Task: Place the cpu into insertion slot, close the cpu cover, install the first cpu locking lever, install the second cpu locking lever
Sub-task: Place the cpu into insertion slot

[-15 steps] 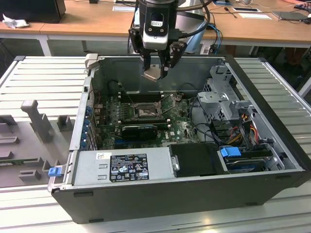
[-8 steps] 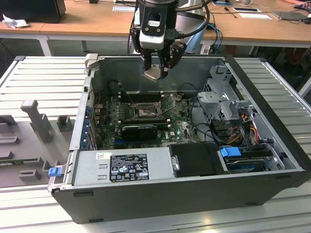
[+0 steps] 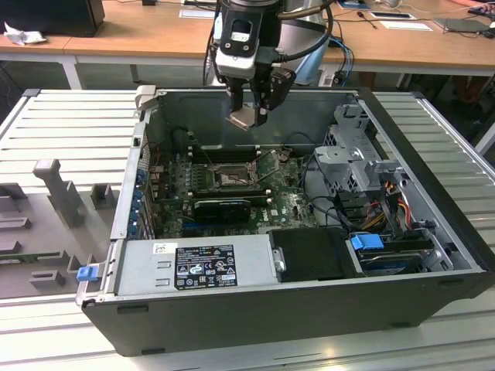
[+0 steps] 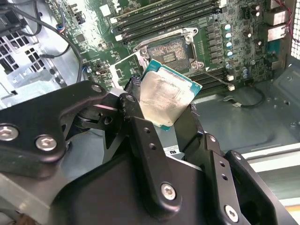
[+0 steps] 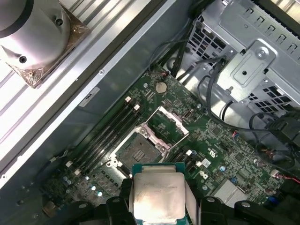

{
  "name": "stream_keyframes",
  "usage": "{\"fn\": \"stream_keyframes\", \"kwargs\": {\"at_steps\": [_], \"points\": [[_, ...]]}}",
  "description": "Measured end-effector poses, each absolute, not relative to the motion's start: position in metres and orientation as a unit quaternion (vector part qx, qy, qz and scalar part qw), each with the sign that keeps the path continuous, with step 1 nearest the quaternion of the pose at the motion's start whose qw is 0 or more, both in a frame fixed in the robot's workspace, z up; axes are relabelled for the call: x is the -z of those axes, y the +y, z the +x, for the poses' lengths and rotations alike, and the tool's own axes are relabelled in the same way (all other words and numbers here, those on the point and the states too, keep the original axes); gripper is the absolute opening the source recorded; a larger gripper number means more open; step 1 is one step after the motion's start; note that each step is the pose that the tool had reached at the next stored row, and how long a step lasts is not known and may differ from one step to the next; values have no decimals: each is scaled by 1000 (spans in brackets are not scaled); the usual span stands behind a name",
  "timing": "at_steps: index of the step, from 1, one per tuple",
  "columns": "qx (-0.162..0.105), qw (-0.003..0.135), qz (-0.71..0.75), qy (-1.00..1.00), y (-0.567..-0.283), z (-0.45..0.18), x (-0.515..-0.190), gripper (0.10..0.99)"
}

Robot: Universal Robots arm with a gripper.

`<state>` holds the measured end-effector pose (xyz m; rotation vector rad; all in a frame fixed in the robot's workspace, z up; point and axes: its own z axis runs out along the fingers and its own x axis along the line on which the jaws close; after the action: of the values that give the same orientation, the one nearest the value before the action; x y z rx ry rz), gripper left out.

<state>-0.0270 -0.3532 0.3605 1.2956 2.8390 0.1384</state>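
Presently clamped by opposite edges between fingers (image 4: 140, 126): cpu (image 4: 168, 98), probably to spare its contact side. Hanging well above insertion slot (image 3: 224, 176), inside open case (image 3: 255, 313). cpu cover (image 5: 168, 123) tilted up, leaving socket bare for seating. Not yet placed.

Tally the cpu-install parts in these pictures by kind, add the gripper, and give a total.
cpu: 1, held above the board
insertion slot: 1, empty
cpu cover: 1, swung open
cpu locking lever: 2, raised
gripper: 1, shut on the cpu
Total: 6
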Motion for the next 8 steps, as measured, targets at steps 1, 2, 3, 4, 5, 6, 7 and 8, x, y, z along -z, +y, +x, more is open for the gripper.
{"fn": "stream_keyframes", "kwargs": {"at_steps": [1,2,3,4,5,6,7,8], "points": [[-44,9,418,907,-353,-27,-360,529],[-44,9,423,905,-353,-27,-360,529],[-44,9,427,903,-353,-27,-360,529],[-44,10,430,902,-353,-27,-360,529],[-44,10,434,900,-353,-27,-360,529],[-44,10,440,897,-353,-27,-360,529],[-44,10,444,895,-353,-27,-360,529],[-44,11,450,892,-353,-27,-360,529]]}}
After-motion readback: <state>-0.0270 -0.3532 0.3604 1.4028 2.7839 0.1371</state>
